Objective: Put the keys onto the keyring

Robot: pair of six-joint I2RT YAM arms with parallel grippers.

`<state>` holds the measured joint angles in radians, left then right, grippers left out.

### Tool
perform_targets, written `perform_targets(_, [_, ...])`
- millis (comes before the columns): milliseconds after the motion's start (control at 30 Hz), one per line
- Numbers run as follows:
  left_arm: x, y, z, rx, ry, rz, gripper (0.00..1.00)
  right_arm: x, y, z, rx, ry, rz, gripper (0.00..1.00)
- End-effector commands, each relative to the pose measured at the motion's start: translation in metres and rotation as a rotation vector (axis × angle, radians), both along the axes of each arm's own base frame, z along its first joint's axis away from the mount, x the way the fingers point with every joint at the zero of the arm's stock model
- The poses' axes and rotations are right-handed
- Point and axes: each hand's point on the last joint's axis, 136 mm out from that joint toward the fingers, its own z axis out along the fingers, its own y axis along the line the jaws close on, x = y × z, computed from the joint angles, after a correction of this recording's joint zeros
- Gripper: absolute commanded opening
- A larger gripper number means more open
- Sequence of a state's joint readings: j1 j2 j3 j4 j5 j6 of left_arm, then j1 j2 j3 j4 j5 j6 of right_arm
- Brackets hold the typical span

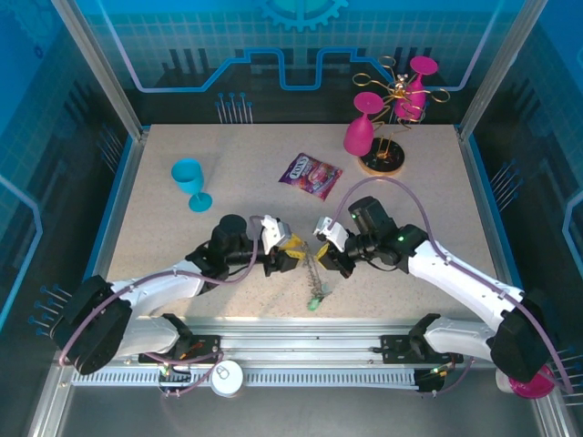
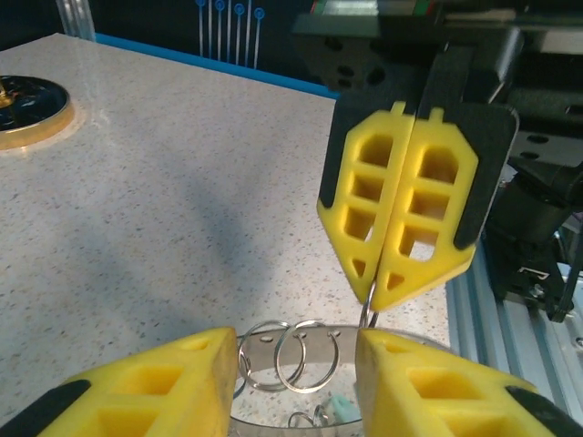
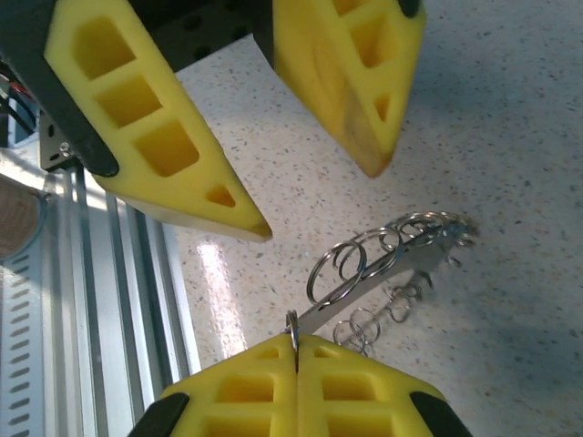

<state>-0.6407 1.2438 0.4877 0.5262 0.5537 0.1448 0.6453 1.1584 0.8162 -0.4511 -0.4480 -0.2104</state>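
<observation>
The right jaws are pressed together on the thin rim of the keyring (image 3: 401, 264), pinching it at one spot so it hangs clear of the worktop (image 1: 182, 237) between the two arms, roughly level with the wrists. Holding it by the edge likely leaves the rest of the ring and its wire loops (image 2: 305, 355) free for the other arm to reach.

The left jaws are spread, their yellow fingers (image 2: 155, 391) standing either side of the ring's loops. The right wrist view shows no contact between the two. Facing the right jaws head-on this way suggests the left arm is lining up to take a loop or steady the ring. Which one it is aiming for is not clear.

One green key (image 1: 314, 303) shows at the lower end of the hanging ring, just above the worktop's near edge. It seems to dangle from the ring, though the join is too small to confirm. The other keys cannot be picked out.
</observation>
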Motion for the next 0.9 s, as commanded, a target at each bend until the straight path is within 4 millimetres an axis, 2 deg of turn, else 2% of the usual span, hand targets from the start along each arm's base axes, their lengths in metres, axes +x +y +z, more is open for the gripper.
perform_targets(0, [-0.008,-0.012,0.016,-0.055,-0.024,-0.077,0.36,-0.006,0.006,0.012,0.091,-0.028,0.041,0.0])
perform_targets(100, [-0.014,-0.014,0.012,-0.045,-0.014,-0.122,0.32,-0.009,0.008,0.014,0.109,-0.035,0.065,0.0])
perform_targets(300, [-0.022,-0.016,0.012,-0.05,-0.031,-0.181,0.31,-0.005,0.01,0.019,0.121,-0.054,0.06,0.0])
perform_targets(700, [-0.025,-0.023,0.007,-0.024,-0.017,-0.25,0.29,-0.003,0.018,0.028,0.156,-0.082,0.079,0.0])
perform_targets(867, [-0.029,-0.023,0.003,-0.017,-0.006,-0.274,0.24,-0.001,0.019,0.032,0.159,-0.093,0.072,0.0])
